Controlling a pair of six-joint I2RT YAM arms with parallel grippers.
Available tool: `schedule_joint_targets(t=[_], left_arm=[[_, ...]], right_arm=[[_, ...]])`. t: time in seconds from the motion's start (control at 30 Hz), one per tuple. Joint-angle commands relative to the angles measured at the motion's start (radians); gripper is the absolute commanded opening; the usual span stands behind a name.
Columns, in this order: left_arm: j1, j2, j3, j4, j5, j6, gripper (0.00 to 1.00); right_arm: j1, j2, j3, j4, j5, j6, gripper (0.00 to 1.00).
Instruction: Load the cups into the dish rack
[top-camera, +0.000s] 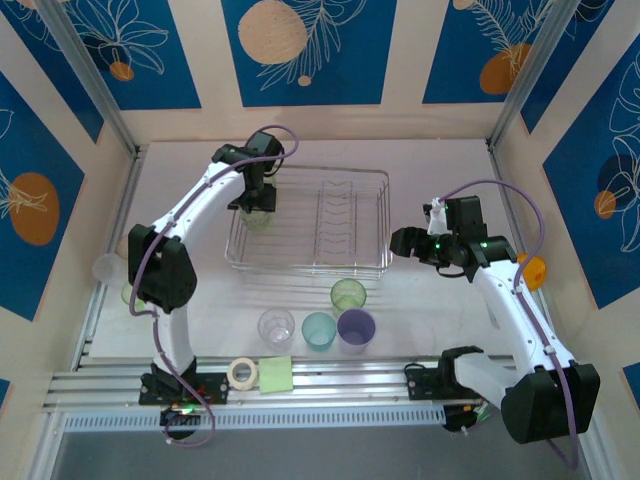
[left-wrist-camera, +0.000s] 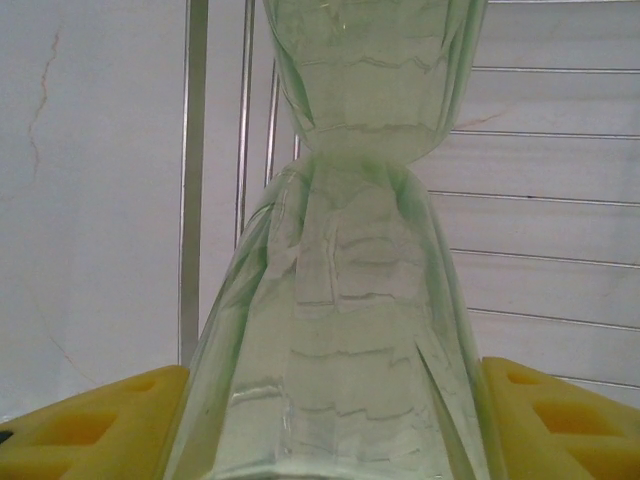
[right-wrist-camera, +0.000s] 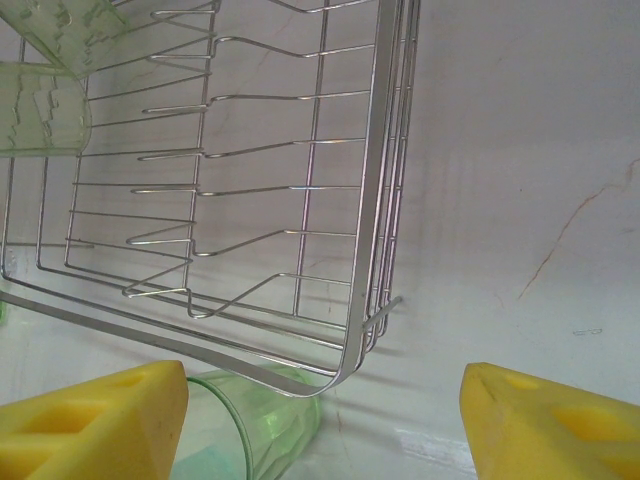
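Left end effector (left-wrist-camera: 330, 430) looks clamped on a light green cup (left-wrist-camera: 345, 300) at the far-left corner of the dish rack (top-camera: 310, 268). Probably thin, light, squashy plastic, so hold mid-wall gently. Right end effector (right-wrist-camera: 320, 425) gapes empty.

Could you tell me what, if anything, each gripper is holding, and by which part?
Left fingers clamp a light green cup by its side walls; right gripper holds nothing.

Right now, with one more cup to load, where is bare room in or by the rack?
Free: dish rack floor between the green cup in the left pincer and the plate dividers; bare table right of the lavender cup. Crowded: the four cups before the rack.
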Motion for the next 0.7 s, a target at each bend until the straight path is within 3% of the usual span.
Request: schedule_joint_targets(t=[0.0, 0.3, 0.33, 0.43, 0.67], left_arm=[[0.020, -0.001, -0.019, 0.025, 0.011, 0.011, 0.00], [0.049, 0.030, -0.035, 0.031, 0.065, 0.038, 0.02], [0.050, 0.034, -0.035, 0.032, 0.078, 0.046, 0.19], [0.050, 0.041, -0.037, 0.040, 0.091, 0.058, 0.49], [0.050, 0.043, -0.032, 0.052, 0.073, 0.079, 0.82]], right_arm=[[0.003, -0.013, 0.025, -0.013, -0.016, -0.021, 0.73], [0.008, -0.011, 0.023, -0.019, -0.023, -0.020, 0.73], [0.009, -0.011, 0.023, -0.022, -0.027, -0.021, 0.74], [0.012, -0.010, 0.025, -0.024, -0.032, -0.022, 0.74], [0.020, -0.010, 0.032, -0.031, -0.032, -0.027, 0.74]])
